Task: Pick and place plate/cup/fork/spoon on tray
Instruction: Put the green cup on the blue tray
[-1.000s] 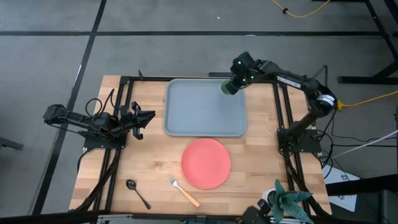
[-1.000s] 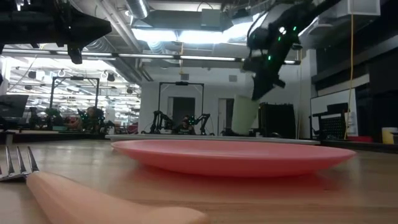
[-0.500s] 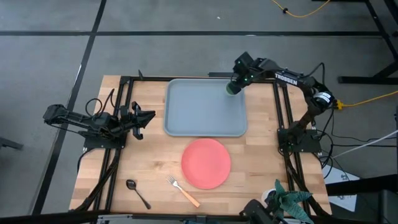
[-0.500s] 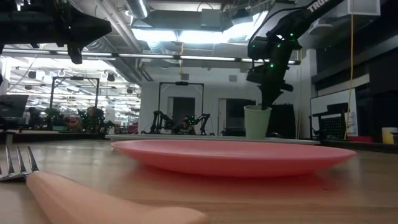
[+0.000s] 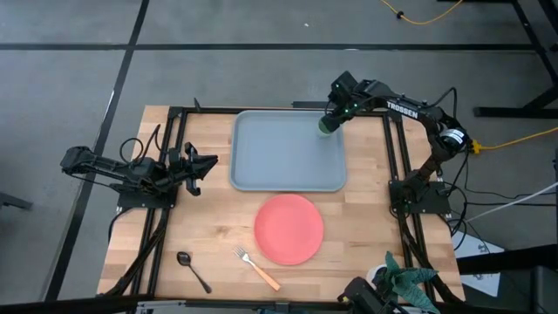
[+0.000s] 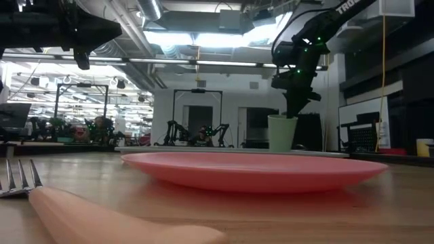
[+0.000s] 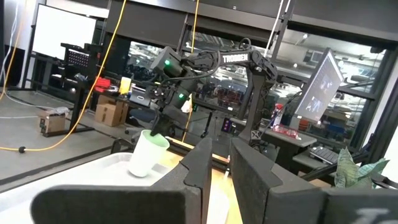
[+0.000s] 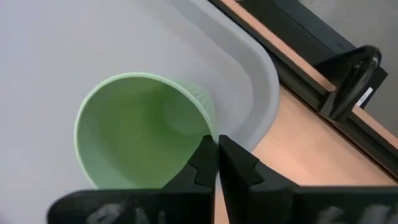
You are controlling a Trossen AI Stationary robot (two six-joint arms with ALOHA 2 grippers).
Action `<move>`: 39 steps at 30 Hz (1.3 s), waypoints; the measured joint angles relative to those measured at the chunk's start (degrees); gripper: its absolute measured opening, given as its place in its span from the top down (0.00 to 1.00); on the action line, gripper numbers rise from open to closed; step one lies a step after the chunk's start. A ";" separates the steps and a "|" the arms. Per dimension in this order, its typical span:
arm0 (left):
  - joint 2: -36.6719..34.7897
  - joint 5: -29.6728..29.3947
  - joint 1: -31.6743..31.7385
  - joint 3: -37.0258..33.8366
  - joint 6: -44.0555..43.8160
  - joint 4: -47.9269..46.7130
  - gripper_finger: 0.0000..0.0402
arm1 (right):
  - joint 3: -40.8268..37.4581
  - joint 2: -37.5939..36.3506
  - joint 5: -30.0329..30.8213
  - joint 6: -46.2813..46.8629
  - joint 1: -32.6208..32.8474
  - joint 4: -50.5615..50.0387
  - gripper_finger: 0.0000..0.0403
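The pale-green cup [image 5: 326, 126] stands in the far right corner of the grey-blue tray [image 5: 261, 148]; it also shows in the low view [image 6: 281, 133] and the left wrist view [image 7: 148, 152]. My right gripper [image 8: 216, 155] is shut on it from above. The coral-red plate [image 5: 289, 228] lies flat on the table near the tray's near edge. The fork [image 5: 255, 267] and the spoon [image 5: 193, 270] lie on the table near its near edge. My left gripper [image 5: 199, 169] waits at the table's left, slightly open and empty. My right gripper pinches the cup's rim [image 8: 211, 127] on the side facing the tray's right wall, one finger inside the cup and one outside. The fingers come from above, pointing down. The cup is about upright, mouth up, its base at the tray's floor.
Black frame rails [image 5: 397, 148] run along both sides of the table. A pot with a green plant [image 5: 397, 283] stands at the near right corner. Bare wood lies between the tray and my left arm.
My right gripper has gone down and a little toward the tray's far right corner with the cup. The cup has come down from above the tray to stand upright on it. The gripper stays shut on it.
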 joint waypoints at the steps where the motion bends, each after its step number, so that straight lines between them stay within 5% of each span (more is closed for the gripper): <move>1: 0.00 -0.01 0.00 0.00 0.00 0.00 0.87 | 0.00 0.00 -0.01 0.02 -0.19 -0.43 0.97; 12: 0.00 0.02 0.00 0.00 -0.03 0.00 0.87 | 0.04 0.00 0.01 -5.71 -0.46 -0.01 0.97; 39: 0.01 0.31 0.00 0.00 0.15 0.00 0.87 | 0.04 0.00 0.03 1.62 -0.48 0.08 0.97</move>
